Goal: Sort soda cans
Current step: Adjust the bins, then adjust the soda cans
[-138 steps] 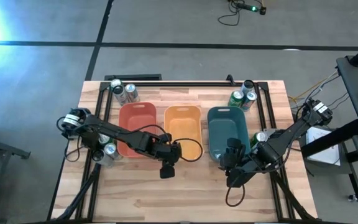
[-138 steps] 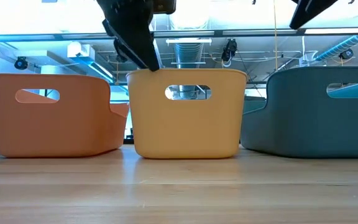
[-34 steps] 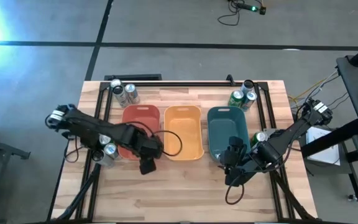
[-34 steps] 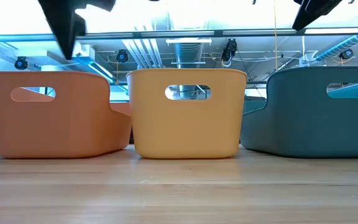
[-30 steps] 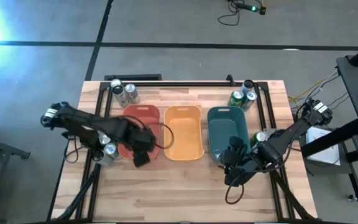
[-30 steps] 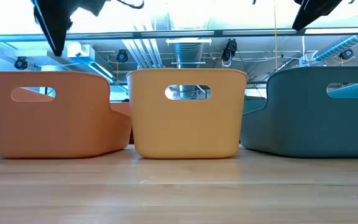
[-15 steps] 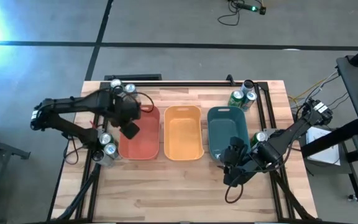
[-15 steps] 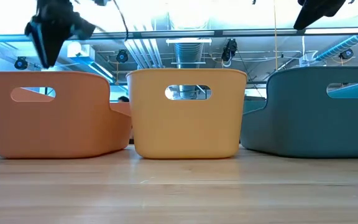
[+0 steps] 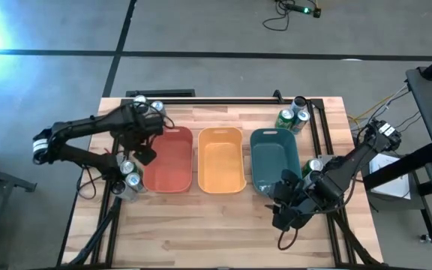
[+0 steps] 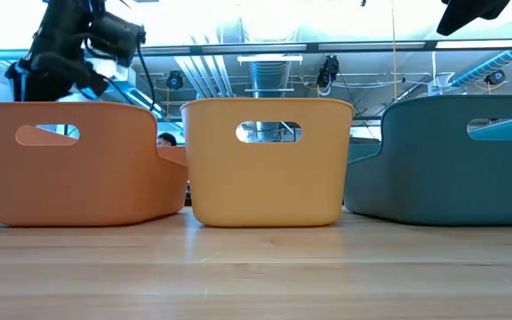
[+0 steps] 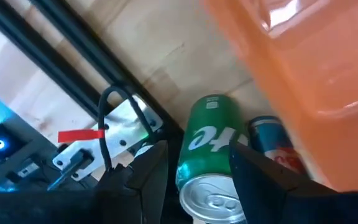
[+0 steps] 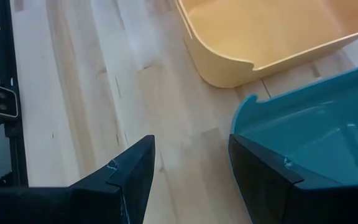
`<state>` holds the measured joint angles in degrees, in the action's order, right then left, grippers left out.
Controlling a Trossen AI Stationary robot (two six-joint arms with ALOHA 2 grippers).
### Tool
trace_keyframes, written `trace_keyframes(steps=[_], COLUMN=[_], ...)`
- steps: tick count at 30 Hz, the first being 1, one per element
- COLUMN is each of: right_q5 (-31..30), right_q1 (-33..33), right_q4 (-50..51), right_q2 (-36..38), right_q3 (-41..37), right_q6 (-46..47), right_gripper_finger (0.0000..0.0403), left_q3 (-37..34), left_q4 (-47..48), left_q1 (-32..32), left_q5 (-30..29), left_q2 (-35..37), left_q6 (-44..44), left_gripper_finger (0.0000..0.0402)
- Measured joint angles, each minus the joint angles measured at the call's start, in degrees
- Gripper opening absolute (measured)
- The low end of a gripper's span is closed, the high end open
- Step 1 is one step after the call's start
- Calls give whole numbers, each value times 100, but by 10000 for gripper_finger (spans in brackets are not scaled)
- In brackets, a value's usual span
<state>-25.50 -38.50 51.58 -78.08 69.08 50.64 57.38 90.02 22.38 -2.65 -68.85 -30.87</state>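
Soda cans wait at the table's edges, and the left gripper point(image 11: 194, 168) has swung from the orange bin point(image 9: 220, 157) to the left edge beside the red bin point(image 9: 167, 159). Its fingers stand open around a green can point(image 11: 210, 155). The right gripper point(image 12: 188, 165), open and empty, hovers near the teal bin point(image 9: 274, 157). A pick seems next.

Green can point(image 11: 207, 146); beside it one seemingly blue-and-red point(image 11: 272, 144).
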Motion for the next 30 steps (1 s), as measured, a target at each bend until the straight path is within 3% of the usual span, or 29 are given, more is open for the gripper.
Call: trace_keyframes(steps=[9,21,30], right_q5=[-2,-2,0], right_q1=[2,2,2], right_q4=[1,-2,-1], right_q2=[-2,-2,-2], right_q3=[0,0,0], right_q6=[197,255,353], right_gripper_finger=[201,201,201], left_q3=[-687,-1139,-1000], left_q4=[-1,0,-2], left_q1=[606,745,668], left_q5=[-285,-56,285], left_q2=[-51,-76,-23], left_q6=[-121,558,1283], left_gripper_finger=[144,9,1])
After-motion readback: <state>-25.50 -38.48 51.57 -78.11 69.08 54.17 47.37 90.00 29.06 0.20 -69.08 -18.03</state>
